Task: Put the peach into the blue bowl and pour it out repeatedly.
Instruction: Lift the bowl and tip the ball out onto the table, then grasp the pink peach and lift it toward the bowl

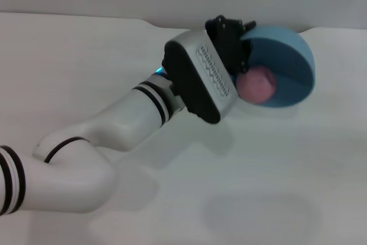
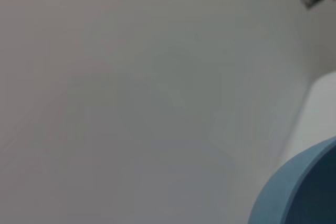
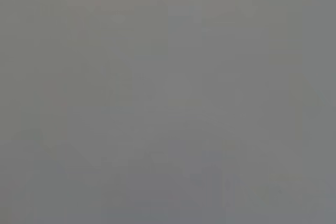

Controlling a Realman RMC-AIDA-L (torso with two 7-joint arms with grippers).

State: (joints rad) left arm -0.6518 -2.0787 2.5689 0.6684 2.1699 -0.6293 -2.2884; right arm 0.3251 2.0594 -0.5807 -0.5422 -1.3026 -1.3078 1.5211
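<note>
In the head view my left gripper (image 1: pixel 234 37) is shut on the near rim of the blue bowl (image 1: pixel 289 55) and holds it lifted and tipped on its side, its opening facing the camera. The pink peach (image 1: pixel 257 84) lies inside the bowl against its lower wall, close to the lip. A curved slice of the blue bowl (image 2: pixel 302 190) fills one corner of the left wrist view. The right gripper is out of view; the right wrist view is a plain grey field.
The white table (image 1: pixel 258 187) stretches under and in front of the tilted bowl, with its far edge meeting the pale wall behind. My left forearm (image 1: pixel 126 121) crosses the table from the lower left.
</note>
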